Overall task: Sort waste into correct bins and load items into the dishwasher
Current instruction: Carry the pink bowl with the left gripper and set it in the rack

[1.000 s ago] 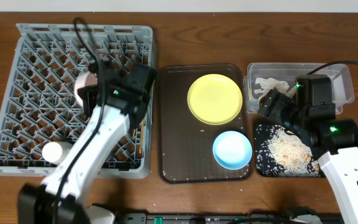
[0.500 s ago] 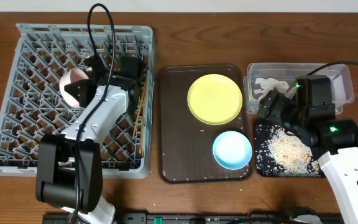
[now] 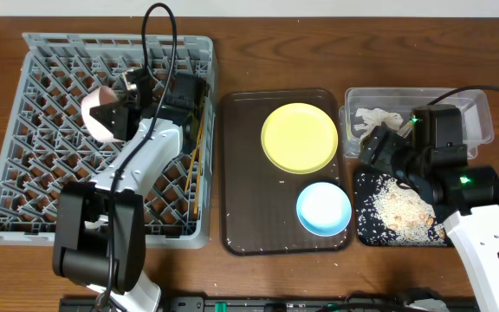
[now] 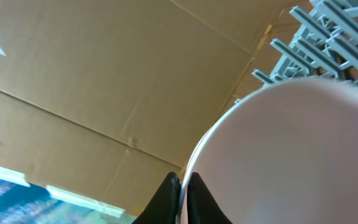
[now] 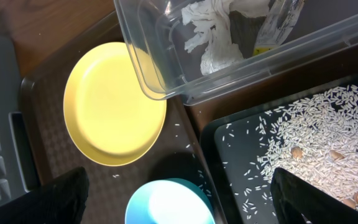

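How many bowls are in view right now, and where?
2. A light-blue bowl sits on the brown tray; a white bowl is held by its rim in the left gripper over the grey rack. The left arm could hide another.

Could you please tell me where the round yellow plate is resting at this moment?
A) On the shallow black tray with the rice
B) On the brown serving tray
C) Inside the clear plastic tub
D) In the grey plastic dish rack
B: the round yellow plate lies flat on the brown rectangular serving tray, just behind the light-blue bowl that shares the tray.
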